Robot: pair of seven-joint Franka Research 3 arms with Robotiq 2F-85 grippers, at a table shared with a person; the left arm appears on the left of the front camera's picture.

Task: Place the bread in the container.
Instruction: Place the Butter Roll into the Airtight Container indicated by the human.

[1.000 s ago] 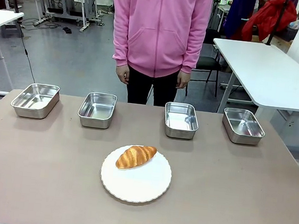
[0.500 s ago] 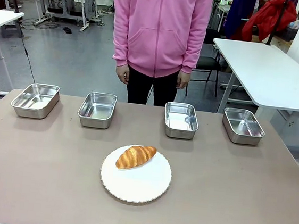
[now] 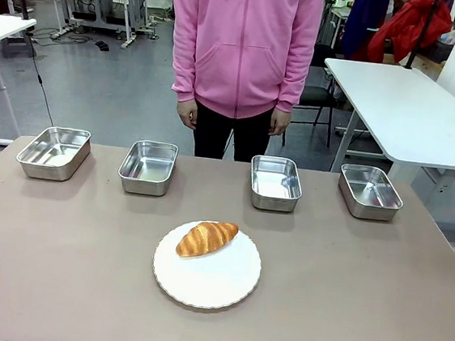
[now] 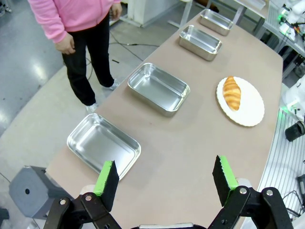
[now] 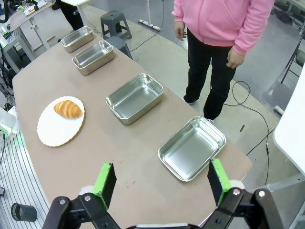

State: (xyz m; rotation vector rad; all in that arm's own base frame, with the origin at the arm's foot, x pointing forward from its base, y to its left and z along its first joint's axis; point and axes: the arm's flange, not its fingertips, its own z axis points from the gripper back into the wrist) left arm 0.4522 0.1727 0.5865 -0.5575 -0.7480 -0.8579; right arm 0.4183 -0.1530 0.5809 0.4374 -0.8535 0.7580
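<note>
- Along the far side of the desk [image 3: 54, 274], four shiny steel trays in a row, well apart from one another: leftmost container [image 3: 53, 152], second container [image 3: 148, 167], third container [image 3: 275, 183], rightmost container [image 3: 369, 191]. All four empty, nothing inside but reflections.
- Nearer, about mid-desk, a round white plate [image 3: 208, 289] with the bread [image 3: 206, 238] lying on its far-left part, tilted, one tip toward the far right. Left to right, set between the second and third containers, nearer than both and touching neither.
- Bread well apart from both hands, gripped by neither.
- Left hand [image 4: 165, 169]: high over the left end of the desk, angled down and across it, with the leftmost container just beyond one of its green pads [image 4: 106, 172]. Spread wide, holding nothing.
- Right hand [image 5: 161, 171]: high over the right end of the desk, angled down the same way, with the rightmost container between and just beyond its fingertips. Likewise spread wide, nothing between the pads.
- Behind the far edge, a person [image 3: 243, 42] in a pink hooded top, arms hanging at the sides, clear of the desk and the containers.
</note>
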